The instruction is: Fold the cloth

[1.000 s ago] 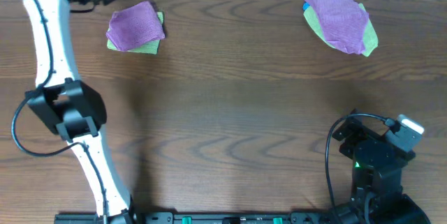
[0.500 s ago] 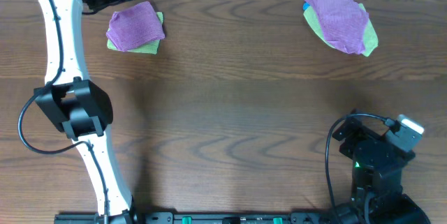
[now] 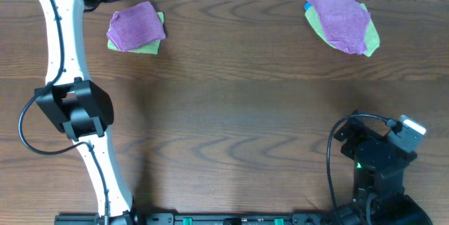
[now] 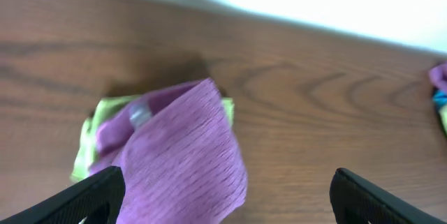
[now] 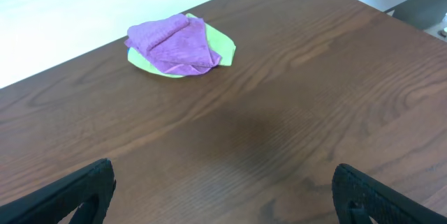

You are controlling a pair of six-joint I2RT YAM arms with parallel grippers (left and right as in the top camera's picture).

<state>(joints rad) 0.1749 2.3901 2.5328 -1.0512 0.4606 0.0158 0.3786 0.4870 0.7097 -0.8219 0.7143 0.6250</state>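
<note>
Looks like a robotics lab bench. Left arm (image 3: 59, 43) and right arm (image 3: 375, 162) sit on a black rail (image 3: 210, 219) at the wood-grain table's (image 3: 238, 113) near edge, with an exposed cable (image 3: 329, 169) looping off the right base. Plain white surround (image 5: 70, 1), cloth stacks (image 3: 135, 27) on the far side.

Two purple-on-green cloth piles, well apart along the far edge in the overhead view.
Far left: folded purple cloth (image 3: 135, 25), roughly square and compact, slightly skewed, lying on a folded green cloth (image 3: 151, 48) that peeks out along its near and right edges; a small pale tag (image 4: 140, 116) shows on the purple. Far right: crumpled purple cloth (image 3: 338, 16), loose and unfolded, draped over a spread green cloth (image 3: 370, 39), with a blue scrap (image 3: 306, 6) at its left edge.
</note>
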